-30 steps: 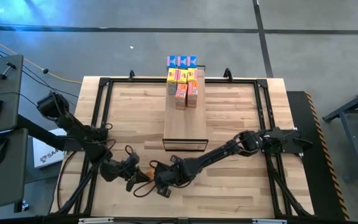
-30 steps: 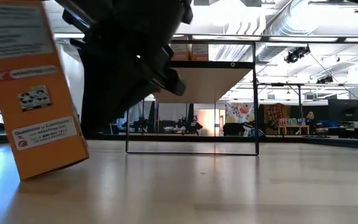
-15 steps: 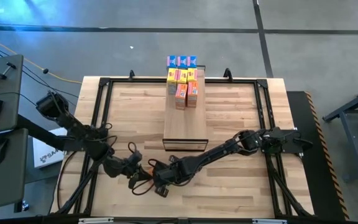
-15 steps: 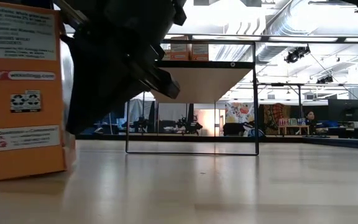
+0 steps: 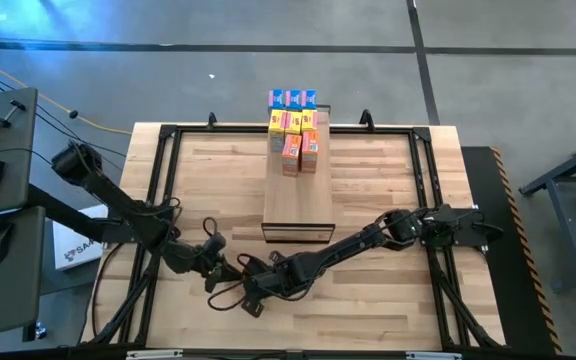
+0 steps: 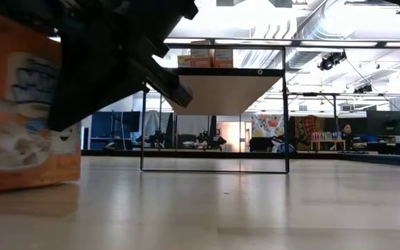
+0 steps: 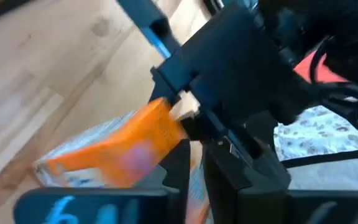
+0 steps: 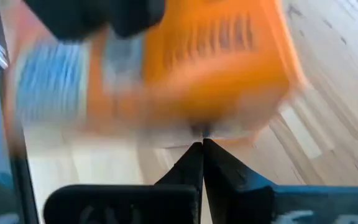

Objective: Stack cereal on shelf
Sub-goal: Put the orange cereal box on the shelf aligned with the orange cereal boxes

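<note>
Since a second ago the orange cereal box (image 6: 21, 111) has turned in the low view: it then leaned with its printed back panel facing the camera, and it now stands on the worktop (image 6: 255, 208) showing its picture face. In the high view the left hand (image 5: 220, 268) has shifted a little toward the back, and the two sit close together near the front of the worktop (image 5: 388, 300), well in front of the shelf (image 5: 297, 205).

The right hand's fingers (image 8: 202, 163) are pressed together, tips touching, with the orange cereal box (image 8: 185, 68) just beyond those tips; whether they touch the cardboard cannot be told. In the left wrist view the left hand's fingers (image 7: 178, 167) stand almost together with only a thin gap, and the orange cereal box (image 7: 120, 149) lies right at their tips, beside the dark body of the other arm. Whether the left hand pinches an edge of the box or only rests against it cannot be told.

The rest of the cereal boxes (image 5: 294, 130), blue, yellow and orange, are gathered at the far end of the shelf. In the low view, boxes (image 6: 203, 55) show on top of the shelf (image 6: 221, 90).
</note>
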